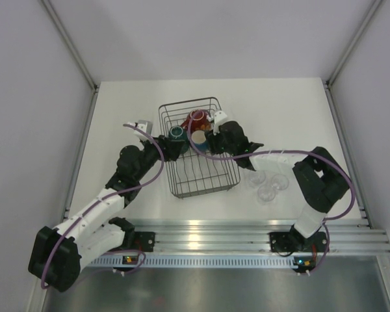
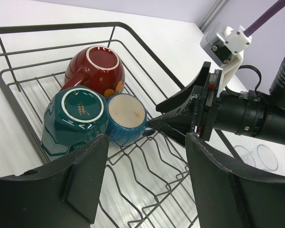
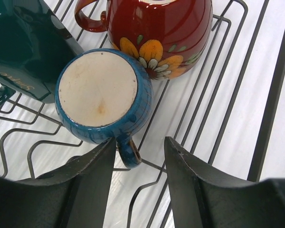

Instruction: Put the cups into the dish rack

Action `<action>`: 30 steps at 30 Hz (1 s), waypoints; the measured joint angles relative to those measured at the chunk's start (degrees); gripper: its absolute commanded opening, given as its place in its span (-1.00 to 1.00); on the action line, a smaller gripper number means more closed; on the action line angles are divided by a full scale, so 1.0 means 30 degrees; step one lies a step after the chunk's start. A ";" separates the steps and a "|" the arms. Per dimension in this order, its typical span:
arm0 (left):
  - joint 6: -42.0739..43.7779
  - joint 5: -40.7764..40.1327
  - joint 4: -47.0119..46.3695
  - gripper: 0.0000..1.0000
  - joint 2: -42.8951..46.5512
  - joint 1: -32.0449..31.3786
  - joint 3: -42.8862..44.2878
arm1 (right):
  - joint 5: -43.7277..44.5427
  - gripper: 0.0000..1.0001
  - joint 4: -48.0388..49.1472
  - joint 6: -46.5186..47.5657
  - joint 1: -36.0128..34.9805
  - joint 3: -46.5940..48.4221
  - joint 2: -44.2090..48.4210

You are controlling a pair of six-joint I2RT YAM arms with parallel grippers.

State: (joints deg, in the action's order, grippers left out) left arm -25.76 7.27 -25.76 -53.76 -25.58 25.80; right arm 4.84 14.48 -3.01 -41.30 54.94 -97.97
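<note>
The dish rack (image 1: 203, 181) is a dark wire basket at mid-table. Three cups stand bottom-up at its far end: the red patterned cup (image 1: 196, 120) (image 2: 96, 69) (image 3: 161, 28), the teal mug (image 1: 176, 134) (image 2: 73, 118) (image 3: 23, 42) and the small blue cup (image 1: 199, 138) (image 2: 127, 118) (image 3: 102, 95). My right gripper (image 3: 140, 145) (image 2: 156, 121) is open. The blue cup's handle lies between its fingers, close to the left one. My left gripper (image 2: 147, 142) (image 1: 171, 148) is open over the rack's wires at its left side, with nothing between its fingers. Clear glasses (image 1: 268, 184) (image 2: 261, 156) stand on the table right of the rack.
White walls with metal posts (image 1: 84, 71) close in the white table (image 1: 286, 110) on the left, right and back. A purple cable (image 1: 153, 162) loops from the left arm beside the rack. A metal rail (image 1: 208, 234) runs along the near edge.
</note>
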 measured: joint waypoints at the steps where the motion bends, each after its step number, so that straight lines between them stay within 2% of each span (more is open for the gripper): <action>1: 0.0000 -0.0102 0.0015 0.42 0.0000 0.0000 -0.0007 | -0.0051 0.04 0.0015 -0.0051 0.0022 0.0007 0.0000; 15: -0.0015 -0.2674 0.0182 0.41 -0.0058 0.0000 -0.0685 | -0.4022 0.06 0.1158 -0.1676 -0.0073 0.0495 0.1290; 22: -0.0022 -0.3242 0.0423 0.35 -0.0430 0.0000 -0.0889 | -0.3730 0.07 0.0984 -0.1719 -0.0073 0.0714 0.3060; 30: -0.0503 -0.4991 0.2069 0.31 -0.0328 0.0007 -0.1035 | -0.2448 0.10 0.0029 -0.1661 0.0066 0.0539 0.6244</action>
State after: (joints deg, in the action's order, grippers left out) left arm -27.27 -7.70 -19.55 -54.74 -25.56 22.70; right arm -2.50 14.57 -7.99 -41.10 56.55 -79.24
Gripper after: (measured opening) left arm 0.659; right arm 0.544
